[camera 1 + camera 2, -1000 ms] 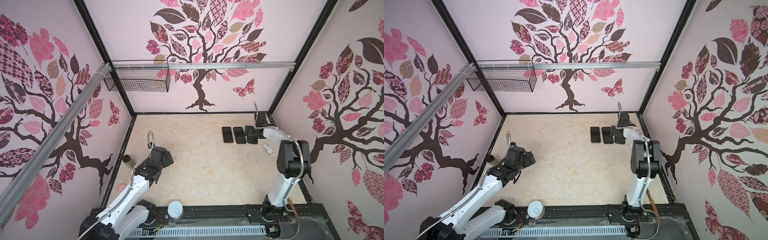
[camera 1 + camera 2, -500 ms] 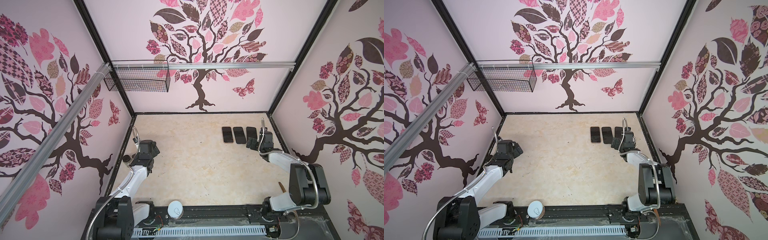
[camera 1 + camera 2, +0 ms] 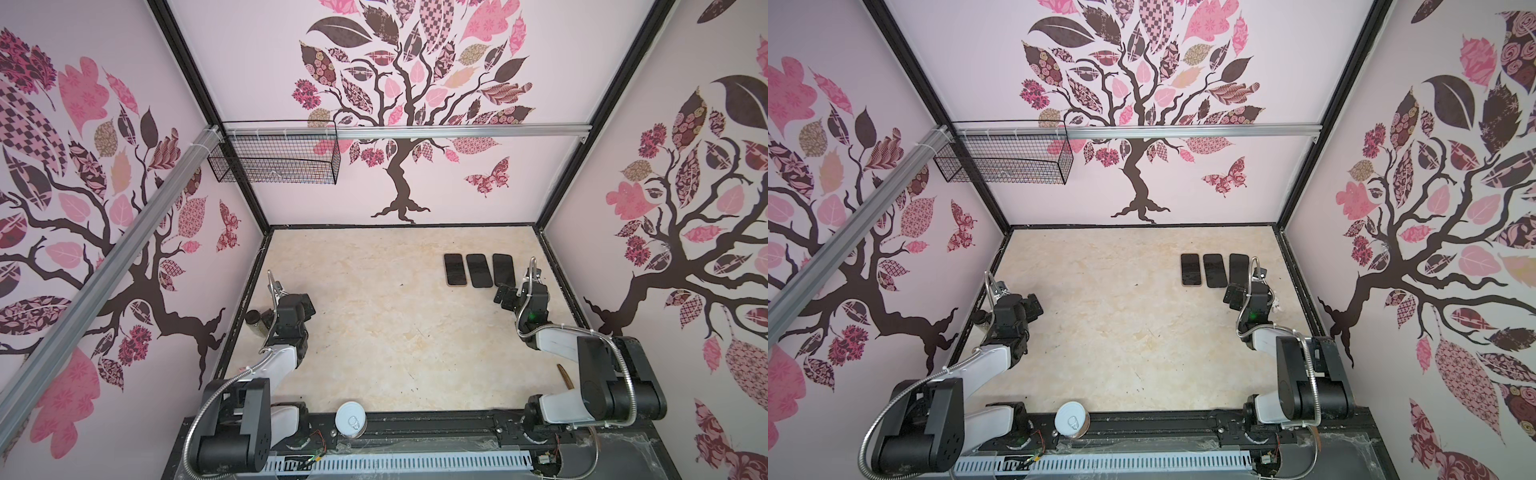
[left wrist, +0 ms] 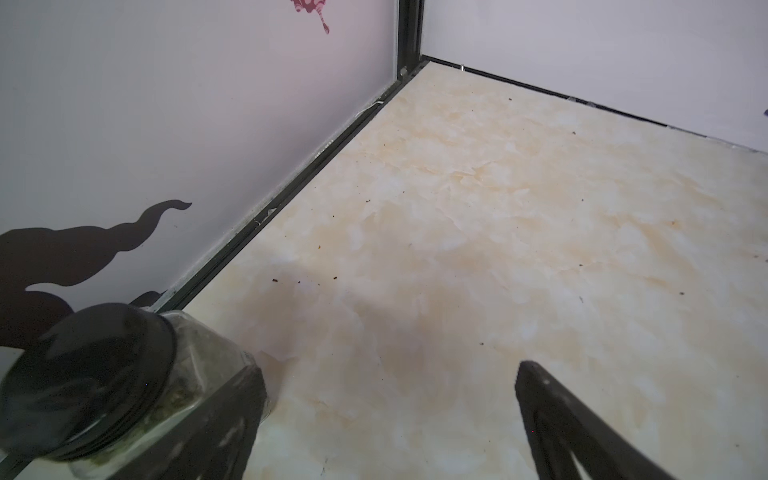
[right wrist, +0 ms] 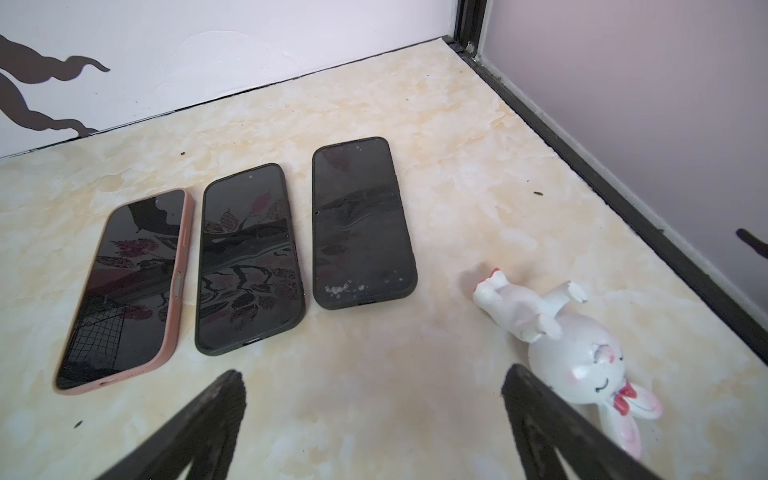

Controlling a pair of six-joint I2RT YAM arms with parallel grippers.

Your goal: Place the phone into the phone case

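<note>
Three phones lie face up in a neat row toward the far right corner of the tabletop [image 3: 374, 332]: the pink-cased phone [image 5: 124, 291], the middle phone [image 5: 249, 257] in a dark shell, and the third phone [image 5: 361, 224] in a black one. Each looks seated in its case already, so I judge the row to be finished work laid out tidily. My right gripper [image 5: 374, 374] hangs just short of their near ends, jaws spread wide and holding nothing. A rabbit figurine [image 5: 573, 353] lies tipped over beside it. My left gripper [image 4: 390, 370] is equally wide and empty. It is parked at the tabletop's left edge just beside a black-lidded jar [image 4: 104, 374], out of the way. The phones' long axes run parallel from me toward the back wall [image 3: 457, 187], with the charging-port ends facing me.
</note>
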